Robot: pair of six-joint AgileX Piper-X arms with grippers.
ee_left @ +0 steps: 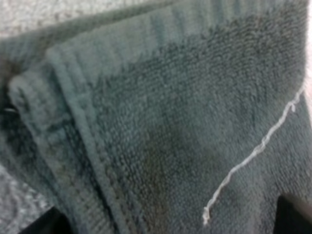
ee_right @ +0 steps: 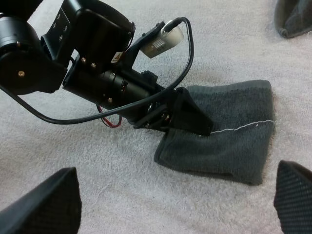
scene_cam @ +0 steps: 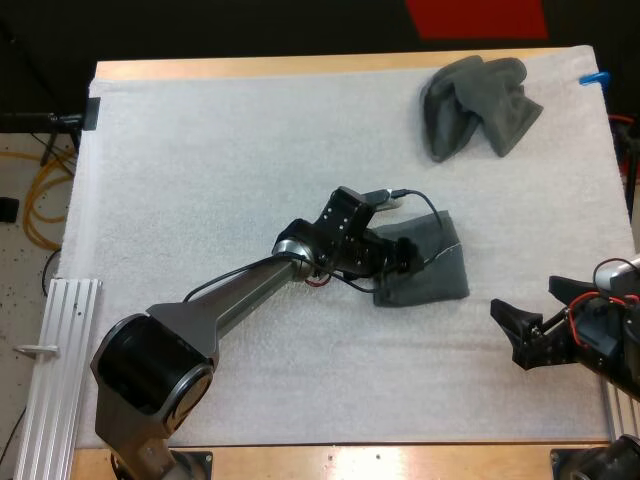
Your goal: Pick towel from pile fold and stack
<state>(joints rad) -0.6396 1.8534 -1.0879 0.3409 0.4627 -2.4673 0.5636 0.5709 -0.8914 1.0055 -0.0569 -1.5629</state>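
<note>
Near the middle of the white mat [scene_cam: 250, 150], a folded dark grey-green towel [scene_cam: 440, 270] is seen lying flat, towards the right half of the wooden worktop [scene_cam: 300, 67]. The left end effector [scene_cam: 403, 257] is found at this towel's left edge, with the left arm stretched across the mat from the near left corner. Over the towel, in the left wrist view, the ribbed hem and layered edges of the folded towel [ee_left: 185, 122] are shown close up. The end effector's own dark fingertips [ee_left: 48, 222] are seen wide apart at either side, so it is taken as released rather than clamped on the cloth. A loose white thread [ee_left: 253, 156] is seen running across the pile.

At the far right of the mat, a second towel [scene_cam: 478, 105] is seen crumpled in a heap, well apart from the folded one.

The right end effector [scene_cam: 530, 315] is held above the mat near the right edge, pointed towards the folded towel. Its fingers [ee_right: 44, 204] are spread and clear of everything, so it is released. From the right wrist view, the left end effector is seen resting on the left edge of the folded towel [ee_right: 234, 146], with the thread [ee_right: 243, 127] lying across the top.
</note>
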